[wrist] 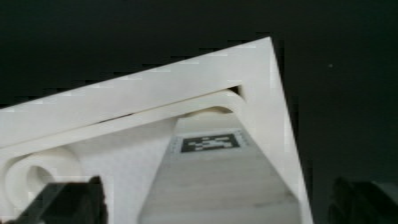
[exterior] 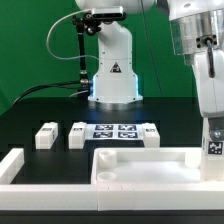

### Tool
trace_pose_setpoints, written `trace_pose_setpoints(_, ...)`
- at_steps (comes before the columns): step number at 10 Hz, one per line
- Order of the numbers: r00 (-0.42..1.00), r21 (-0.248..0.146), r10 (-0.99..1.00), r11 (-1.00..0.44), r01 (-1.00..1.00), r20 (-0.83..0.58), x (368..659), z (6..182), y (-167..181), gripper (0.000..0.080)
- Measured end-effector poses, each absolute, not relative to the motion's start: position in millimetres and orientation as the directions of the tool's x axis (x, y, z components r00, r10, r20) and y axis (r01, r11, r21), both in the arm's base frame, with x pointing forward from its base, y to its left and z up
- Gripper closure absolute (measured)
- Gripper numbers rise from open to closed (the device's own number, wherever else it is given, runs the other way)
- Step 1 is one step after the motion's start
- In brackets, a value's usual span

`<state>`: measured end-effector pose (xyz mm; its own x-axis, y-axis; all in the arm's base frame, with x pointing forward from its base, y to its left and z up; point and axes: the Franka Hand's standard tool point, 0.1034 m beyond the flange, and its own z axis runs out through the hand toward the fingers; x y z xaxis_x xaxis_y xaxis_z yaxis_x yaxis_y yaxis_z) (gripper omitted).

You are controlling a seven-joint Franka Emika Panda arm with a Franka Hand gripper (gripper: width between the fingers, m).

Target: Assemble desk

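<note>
The desk's white rimmed tabletop (exterior: pixel 140 163) lies flat at the front of the black table. My gripper (exterior: pixel 212 132) hangs over the tabletop's corner on the exterior view's right, opening around a square white leg (exterior: pixel 213 147) standing upright with its tag showing. In the wrist view the leg (wrist: pixel 217 165) runs between my dark fingers (wrist: pixel 63 205), and its far end sits at the tabletop's corner (wrist: pixel 240 75). I cannot tell whether it is seated. Three loose legs lie behind the tabletop: two (exterior: pixel 46 135) (exterior: pixel 78 134) on the exterior view's left and one (exterior: pixel 150 133) towards the right.
The marker board (exterior: pixel 113 130) lies between the loose legs. A long white border bar (exterior: pixel 10 166) stands at the exterior view's left, and another runs along the front edge (exterior: pixel 60 205). The robot base (exterior: pixel 112 70) with black cables stands at the back.
</note>
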<state>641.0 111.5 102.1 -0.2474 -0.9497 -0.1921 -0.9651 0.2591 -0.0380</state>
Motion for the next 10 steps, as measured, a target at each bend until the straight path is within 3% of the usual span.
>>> trace_pose_setpoints(3, -0.163, -0.100, -0.964, 0.187, -0.977, -0.210, 643, 145.5, 105, 0.0151)
trace_pose_setpoints(8, -0.148, -0.094, -0.967, 0.170, -0.981, -0.206, 642, 138.6, 108, 0.0151)
trace_pose_setpoints(10, -0.060, -0.122, -0.979, 0.086, -0.989, -0.196, 643, 144.3, 104, 0.0151)
